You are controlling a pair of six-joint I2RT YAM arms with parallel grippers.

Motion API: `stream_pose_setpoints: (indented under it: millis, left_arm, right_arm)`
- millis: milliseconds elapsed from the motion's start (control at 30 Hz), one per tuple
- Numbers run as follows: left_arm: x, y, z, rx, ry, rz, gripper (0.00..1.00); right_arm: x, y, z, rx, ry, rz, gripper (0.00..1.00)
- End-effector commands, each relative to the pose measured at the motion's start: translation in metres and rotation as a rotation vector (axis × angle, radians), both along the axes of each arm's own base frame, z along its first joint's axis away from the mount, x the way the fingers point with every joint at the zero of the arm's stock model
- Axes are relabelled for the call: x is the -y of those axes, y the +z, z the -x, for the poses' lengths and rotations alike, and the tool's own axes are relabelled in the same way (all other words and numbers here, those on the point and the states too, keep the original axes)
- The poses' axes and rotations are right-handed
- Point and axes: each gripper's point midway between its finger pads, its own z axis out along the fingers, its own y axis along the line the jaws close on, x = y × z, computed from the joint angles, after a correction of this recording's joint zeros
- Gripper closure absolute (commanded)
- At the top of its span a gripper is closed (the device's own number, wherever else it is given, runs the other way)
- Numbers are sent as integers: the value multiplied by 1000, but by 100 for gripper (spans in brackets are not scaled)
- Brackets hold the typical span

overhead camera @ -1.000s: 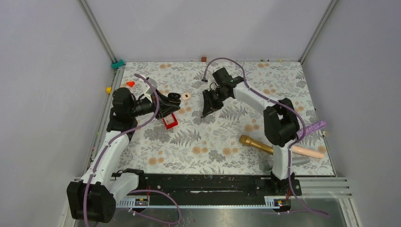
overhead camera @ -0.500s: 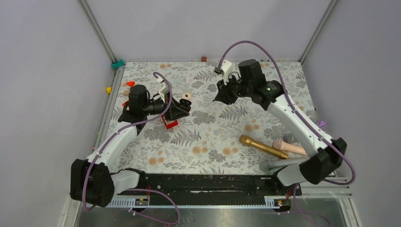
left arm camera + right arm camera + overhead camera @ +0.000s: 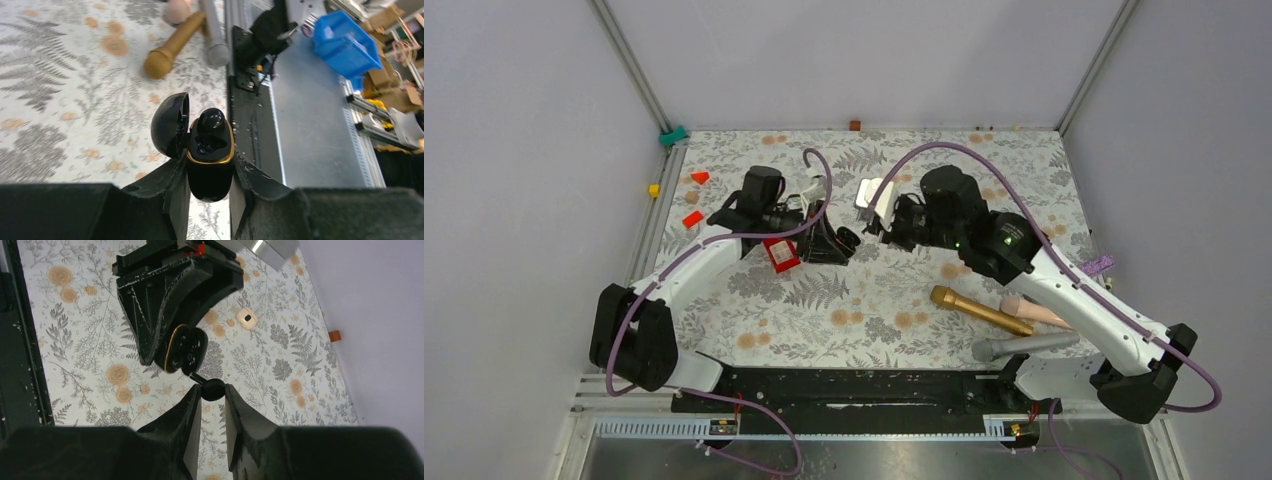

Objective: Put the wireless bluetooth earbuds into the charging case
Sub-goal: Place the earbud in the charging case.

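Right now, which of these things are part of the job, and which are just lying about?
Part of the job: black charging case, lid open, in the left jaws; black earbud already seated in it; second black earbud in the right jaws.
Just lying about: gold microphone; grey microphone; pink microphone; red box; orange-red bits.

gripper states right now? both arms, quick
Left gripper: shut on the charging case, lid open.
Right gripper: shut on a black earbud, close to the case's opening.
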Motion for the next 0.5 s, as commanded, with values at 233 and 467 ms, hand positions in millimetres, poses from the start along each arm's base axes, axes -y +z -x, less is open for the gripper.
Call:
stream_pose_setpoints:
  millis: [233, 467]
  left_arm:
    - [14, 18, 50, 17, -261, 83, 85]
    - [14, 18, 50, 3, -262, 81, 85]
  right_arm:
    - [-14, -12, 13, 135, 58, 119, 74]
    - [-21, -25, 19, 159, 72, 146, 74]
